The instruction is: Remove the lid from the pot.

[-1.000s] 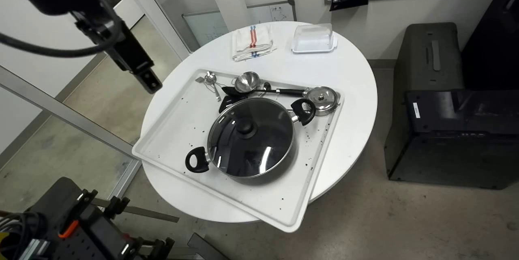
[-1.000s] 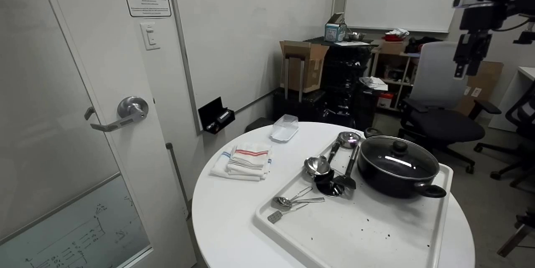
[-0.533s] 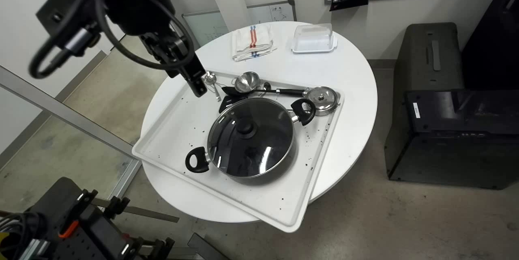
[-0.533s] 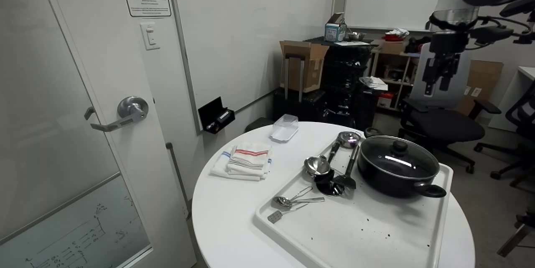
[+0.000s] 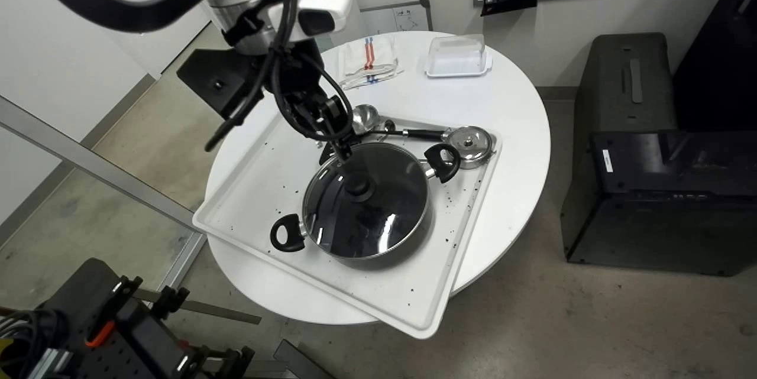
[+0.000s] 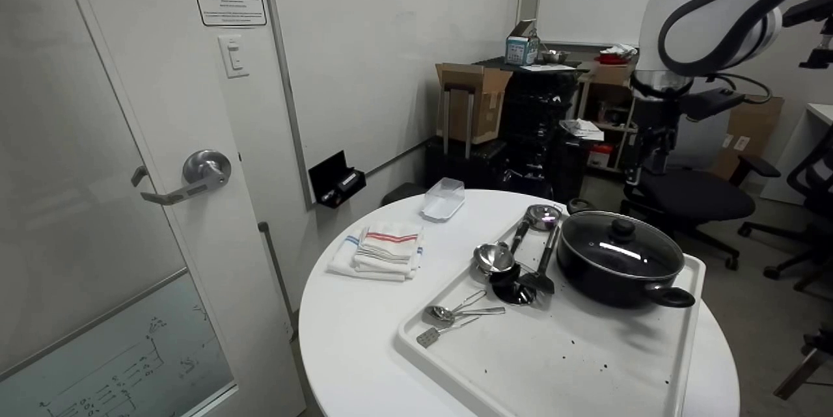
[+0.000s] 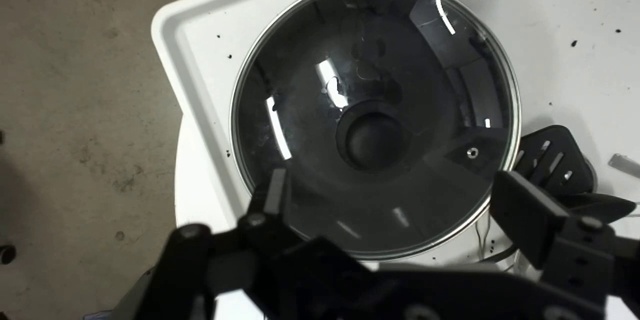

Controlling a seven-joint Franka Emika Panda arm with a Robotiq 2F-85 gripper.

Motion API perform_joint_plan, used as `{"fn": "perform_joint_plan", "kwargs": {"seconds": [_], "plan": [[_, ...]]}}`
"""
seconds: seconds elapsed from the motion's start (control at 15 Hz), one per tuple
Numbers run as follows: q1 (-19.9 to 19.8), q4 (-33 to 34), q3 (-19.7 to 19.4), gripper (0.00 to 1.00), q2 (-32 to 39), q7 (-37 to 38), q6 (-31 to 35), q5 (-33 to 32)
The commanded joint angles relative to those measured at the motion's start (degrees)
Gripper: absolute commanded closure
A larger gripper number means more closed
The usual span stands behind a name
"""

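The black pot (image 6: 595, 282) stands on the white tray, with its loop handle (image 5: 288, 233) showing in an exterior view. The glass lid (image 5: 366, 219) lies flat on it, with a metal rim and a dark centre knob (image 5: 357, 185). The lid (image 7: 310, 125) and knob (image 7: 375, 141) also show in the wrist view. My gripper (image 7: 390, 177) is open and empty, its fingers (image 7: 275, 192) wide apart. It points down above the lid, and the knob lies ahead of the gap. In an exterior view the gripper (image 6: 644, 173) is higher than the knob, not touching it.
The white tray (image 6: 546, 365) sits on a round white table (image 5: 514, 130). Metal and black utensils, including a strainer (image 6: 494, 257) and a black slotted turner (image 7: 550, 160), lie close beside the pot. Folded towels (image 6: 384, 248) and a clear-lidded dish (image 5: 458, 60) stand farther back.
The arm has swung in over the table and come down, bringing my gripper from beside the table to above the lid. The pot, lid and utensils have not moved.
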Motion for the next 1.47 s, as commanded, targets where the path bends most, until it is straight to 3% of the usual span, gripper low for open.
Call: {"fn": "perform_joint_plan", "kwargs": {"seconds": [0.0, 1.33, 1.4], "plan": [[-1.0, 3.9, 1.0, 0.00, 5.9, 1.5, 2.0, 0.3], [-0.8, 5.2, 1.8, 0.00, 17.6, 2.2, 12.8, 0.1], [-0.9, 5.2, 2.0, 0.25, 17.8, 2.0, 13.3, 0.2]]}}
